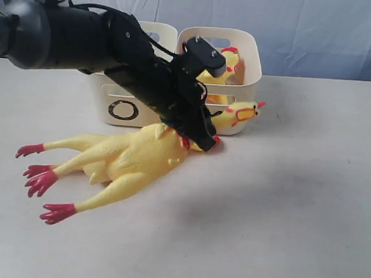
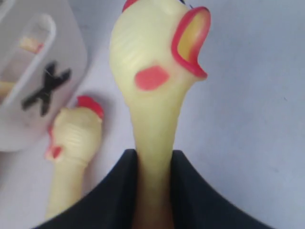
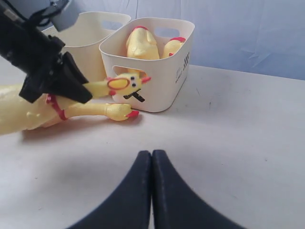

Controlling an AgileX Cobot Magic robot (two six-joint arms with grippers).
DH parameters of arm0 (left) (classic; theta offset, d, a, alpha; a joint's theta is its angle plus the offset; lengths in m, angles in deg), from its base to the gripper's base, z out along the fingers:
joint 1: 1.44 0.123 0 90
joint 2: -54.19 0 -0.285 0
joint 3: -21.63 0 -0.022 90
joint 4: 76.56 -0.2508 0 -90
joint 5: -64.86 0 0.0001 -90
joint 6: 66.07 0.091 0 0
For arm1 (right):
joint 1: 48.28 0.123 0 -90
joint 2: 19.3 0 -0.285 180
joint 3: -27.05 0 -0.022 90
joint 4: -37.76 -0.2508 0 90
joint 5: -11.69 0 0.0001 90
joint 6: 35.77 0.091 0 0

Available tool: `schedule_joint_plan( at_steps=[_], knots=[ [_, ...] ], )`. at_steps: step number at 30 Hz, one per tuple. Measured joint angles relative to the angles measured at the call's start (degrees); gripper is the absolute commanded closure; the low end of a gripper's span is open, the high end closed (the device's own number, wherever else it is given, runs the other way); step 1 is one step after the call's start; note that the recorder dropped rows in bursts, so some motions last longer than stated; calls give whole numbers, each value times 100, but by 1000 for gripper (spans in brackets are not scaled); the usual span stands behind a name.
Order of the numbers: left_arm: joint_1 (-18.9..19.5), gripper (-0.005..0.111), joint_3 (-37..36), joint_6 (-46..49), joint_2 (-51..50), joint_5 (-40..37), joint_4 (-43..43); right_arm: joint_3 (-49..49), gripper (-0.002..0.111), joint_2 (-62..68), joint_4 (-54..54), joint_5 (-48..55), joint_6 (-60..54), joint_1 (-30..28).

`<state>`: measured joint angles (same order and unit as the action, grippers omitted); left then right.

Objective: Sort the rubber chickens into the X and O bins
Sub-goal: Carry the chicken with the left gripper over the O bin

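**A:** Exterior view, starting at the left: what do we see?

**B:** We see four red feet pointing left. Two chickens lie side by side on the table (image 1: 307, 216), and we cannot tell which legs belong to which.

**A:** And the left arm (image 1: 84, 38)?

**B:** We see it enter from the upper left and slope down to the right, crossing in front of the O bin (image 1: 121, 107). Its wrist is tipped down toward the chickens' necks.

**A:** Is the left gripper (image 2: 152, 164) holding anything?

**B:** Yes. In the left wrist view, we see its black fingers (image 2: 195, 191) clamped on either side of the held chicken's (image 1: 240, 112) neck. The head is raised off the table with the beak open, just in front of the X bin (image 1: 248, 86).

**A:** And the other one?

**B:** The second chicken (image 3: 119, 112) lies flat, with its head on the table below the held one.

**A:** And further right?

**B:** We see two binned chickens (image 3: 142, 45) inside the X bin.

**A:** And the right gripper (image 3: 151, 164)?

**B:** We see it only in the right wrist view. Its fingers are pressed together with nothing between them, and it hangs over bare table, apart from the chickens.
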<state>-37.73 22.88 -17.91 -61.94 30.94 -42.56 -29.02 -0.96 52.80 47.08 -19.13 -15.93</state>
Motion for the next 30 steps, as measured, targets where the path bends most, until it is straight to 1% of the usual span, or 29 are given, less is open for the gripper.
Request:
schedule_joint_plan(
  at_steps=[6,9,20,27,30],
  knots=[
    [53,107,13,-15,448,1023,-96,0,109,-38,0,0,0,0],
    [233,107,13,-28,642,1199,-96,0,109,-74,0,0,0,0],
    [1390,107,13,-38,1516,1340,-26,0,109,-96,0,9,0,0],
    [2333,107,13,-38,1733,1950,593,0,109,-96,0,9,0,0],
    [2645,107,13,-38,1733,2307,906,0,109,-96,0,9,0,0]
  ],
)
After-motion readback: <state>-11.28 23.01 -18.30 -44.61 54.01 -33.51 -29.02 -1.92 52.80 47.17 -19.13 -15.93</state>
